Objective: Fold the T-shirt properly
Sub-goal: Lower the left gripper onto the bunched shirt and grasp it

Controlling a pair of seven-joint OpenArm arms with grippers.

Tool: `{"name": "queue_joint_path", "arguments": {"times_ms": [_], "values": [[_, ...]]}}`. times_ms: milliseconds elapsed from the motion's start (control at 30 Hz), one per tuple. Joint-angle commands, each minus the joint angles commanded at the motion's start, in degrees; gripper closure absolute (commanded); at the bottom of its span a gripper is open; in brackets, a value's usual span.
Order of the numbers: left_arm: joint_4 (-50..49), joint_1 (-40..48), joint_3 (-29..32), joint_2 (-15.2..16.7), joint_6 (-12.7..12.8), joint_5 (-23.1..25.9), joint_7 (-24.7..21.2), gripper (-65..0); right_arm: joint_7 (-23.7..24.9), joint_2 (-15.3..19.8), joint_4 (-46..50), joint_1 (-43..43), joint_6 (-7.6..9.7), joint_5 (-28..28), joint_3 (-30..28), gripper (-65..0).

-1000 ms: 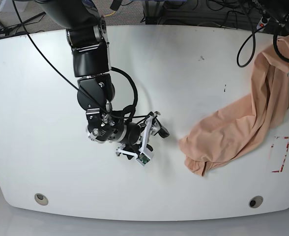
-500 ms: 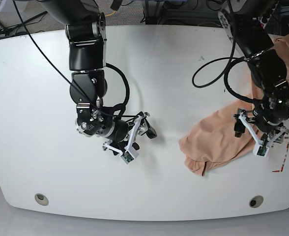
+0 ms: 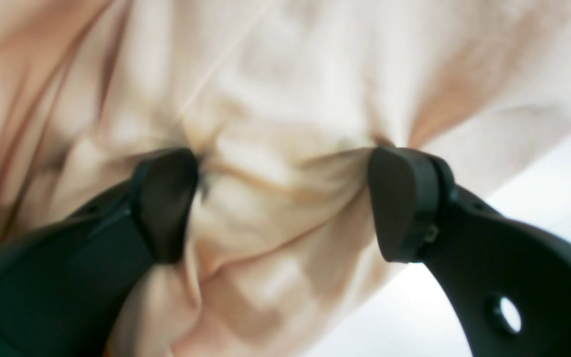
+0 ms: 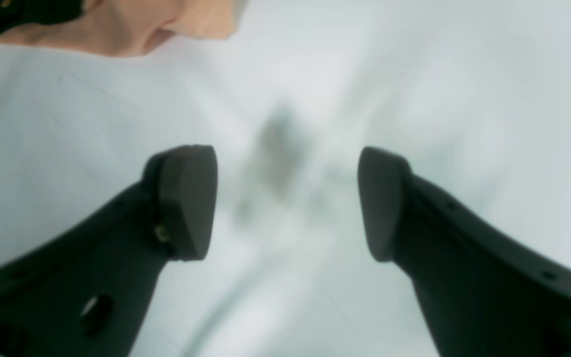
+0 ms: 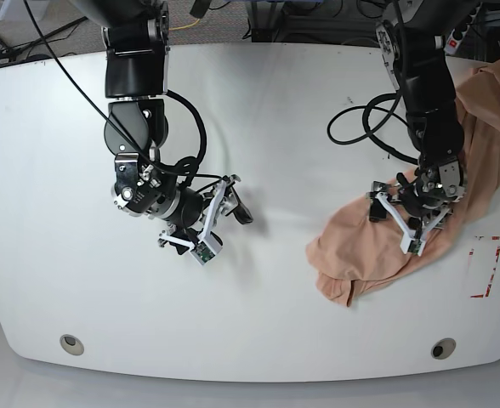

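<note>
Left end effector (image 3: 285,203), jaws apart, presses down onto the crumpled peach soft-cloth T-shirt (image 5: 420,212), a ridge bunched between its pads, the shirt lying heaped along the white counter's (image 5: 301,127) far-right edge, well apart from the right end effector (image 4: 285,203), jaws apart over bare counter.

White table (image 5: 301,127) bears crumpled T-shirt (image 5: 365,246).
</note>
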Motion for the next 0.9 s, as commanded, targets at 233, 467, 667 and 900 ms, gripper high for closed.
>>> {"name": "queue_joint_path", "arguments": {"times_ms": [233,467,667,900], "values": [[6.24,4.92,4.4,4.22,-5.19,0.26,2.2,-51.1,-7.56,0.79,1.49,0.35,0.0,7.12,8.09,-43.0],[15.82,10.02,8.0,6.51,-10.51,0.18,7.03,-51.1,-13.89,4.31,1.41,1.58,0.0,13.54,10.73,-43.0],[23.47,14.24,12.48,6.42,-10.51,0.0,7.56,-51.1,-19.52,4.92,1.32,0.0,0.0,20.13,10.73,-43.0],[29.36,15.47,12.31,6.33,-10.51,0.0,7.74,-51.1,-20.31,2.73,1.32,-4.13,0.0,23.3,10.37,-43.0]]}}
